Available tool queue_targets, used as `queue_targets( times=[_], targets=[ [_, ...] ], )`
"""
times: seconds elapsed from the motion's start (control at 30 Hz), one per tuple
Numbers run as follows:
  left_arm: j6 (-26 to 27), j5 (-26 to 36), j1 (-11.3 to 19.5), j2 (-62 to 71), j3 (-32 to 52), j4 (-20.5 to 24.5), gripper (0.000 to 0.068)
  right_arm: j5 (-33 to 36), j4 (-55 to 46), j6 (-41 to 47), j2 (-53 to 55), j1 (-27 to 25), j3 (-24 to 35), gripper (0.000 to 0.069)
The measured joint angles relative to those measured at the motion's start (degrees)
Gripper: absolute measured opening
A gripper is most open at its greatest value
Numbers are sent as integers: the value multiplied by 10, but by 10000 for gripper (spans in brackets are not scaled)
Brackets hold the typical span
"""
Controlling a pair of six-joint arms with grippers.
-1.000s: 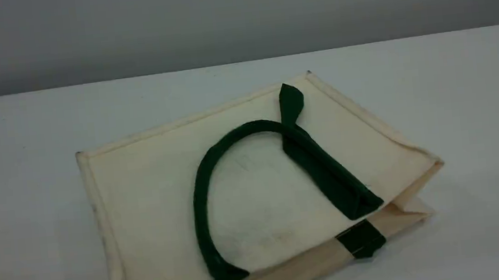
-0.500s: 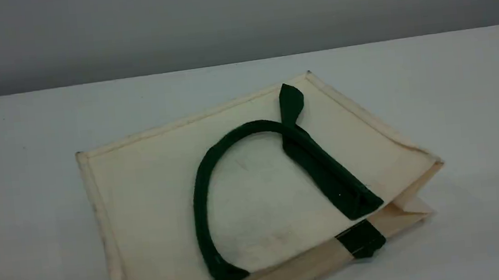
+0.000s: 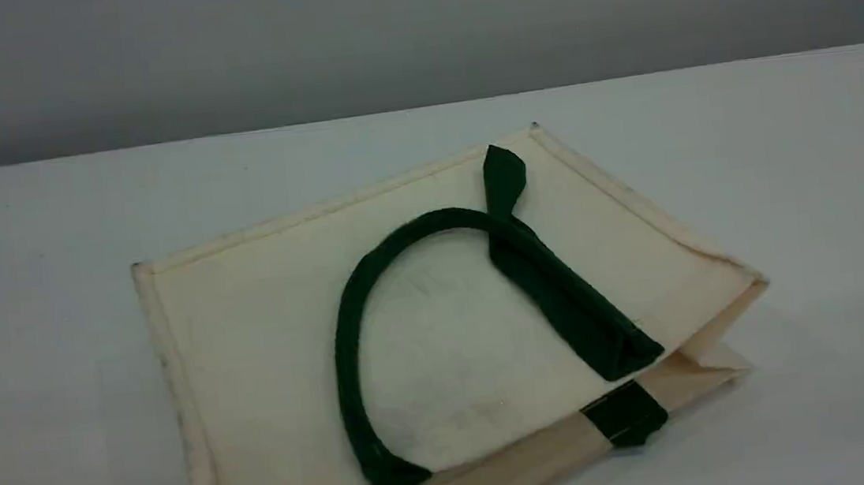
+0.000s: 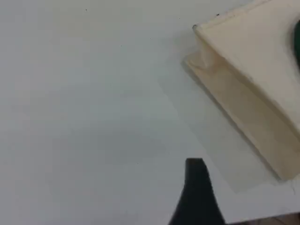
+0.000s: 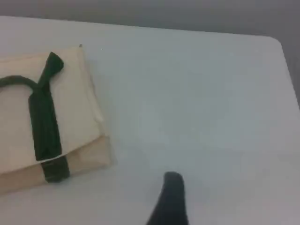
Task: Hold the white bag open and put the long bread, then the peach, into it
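One smooth pale tabletop (image 3: 789, 160) under a grey wall (image 3: 412, 30). Flat near its front edge, white bag (image 3: 267, 345), cream canvas, dark green strap handle (image 3: 347, 346) looped on top. Left gripper (image 4: 197, 197) and right gripper (image 5: 171, 199) spread wide, empty.

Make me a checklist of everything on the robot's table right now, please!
Surface: white table, bare around the bag.
Job's things: white bag lies flat on its side, collapsed; a green handle curls over its top face. Long bread and peach: nothing seen.
Clutter: nothing seen.
Grippers: left gripper and right gripper each show one dark fingertip above bare table, open, holding nothing, clear of the bag.
Cables: nothing seen.
Surroundings: plain grey wall behind the table.
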Motion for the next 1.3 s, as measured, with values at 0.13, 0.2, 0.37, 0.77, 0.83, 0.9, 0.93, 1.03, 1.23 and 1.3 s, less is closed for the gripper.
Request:
queue_targets(
  times=[0.13,0.2,0.37,0.77,0.83,0.9,0.93,1.03,1.23,1.3],
  targets=[
    [1,-1,8,-3,0,0,467,0,1,-1,0,-5,0,589],
    [1,-1,24,-6,0,0,467,0,2,-1,0,-10,0,589],
    [1,-1,83,-7,0,0,467,0,9,-1,-6,-16,0,589],
    [1,0,120,-60,0,0,467,1,15,-1,-28,-19,0,589],
    [1,0,120,-69,0,0,467,1,15,-1,-28,-19,0,589],
    [1,0,120,-80,0,0,467,1,15,-1,-28,-19,0,589],
    [1,0,120,-84,0,0,467,1,15,-1,-28,-19,0,589],
    [1,0,120,-84,0,0,467,1,15,-1,-28,-17,0,589],
    [1,0,120,-84,0,0,467,1,15,-1,-28,-17,0,589],
    [1,0,120,-84,0,0,467,1,15,-1,-28,-17,0,589]
  ],
)
